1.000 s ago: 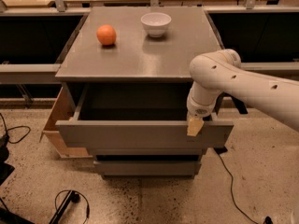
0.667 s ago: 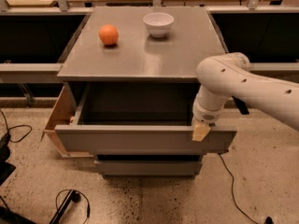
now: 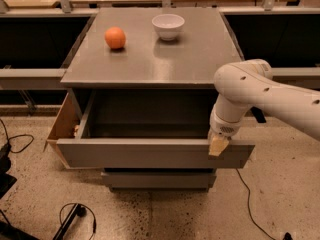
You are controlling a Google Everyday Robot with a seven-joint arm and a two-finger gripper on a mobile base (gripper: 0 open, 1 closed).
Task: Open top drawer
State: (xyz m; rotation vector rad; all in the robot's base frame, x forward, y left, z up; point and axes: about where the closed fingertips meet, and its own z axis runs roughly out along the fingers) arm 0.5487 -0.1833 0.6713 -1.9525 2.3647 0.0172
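Note:
The top drawer [image 3: 150, 154] of the grey cabinet stands pulled out toward me, its deep grey inside showing and its plain front panel low in the view. My gripper [image 3: 218, 146] hangs from the white arm on the right and sits on the top edge of the drawer front, near its right end. One tan finger [image 3: 217, 147] shows over the front panel. A narrower grey drawer front [image 3: 159, 179] shows below the open drawer.
An orange [image 3: 115, 37] and a white bowl [image 3: 168, 26] rest on the cabinet top [image 3: 150, 59]. A light wooden box [image 3: 62, 126] leans at the cabinet's left side. Cables [image 3: 75, 216] lie on the speckled floor. Dark shelves flank the cabinet.
The drawer has come further out toward me, and my gripper has moved with its front edge, down and a little right in the view.

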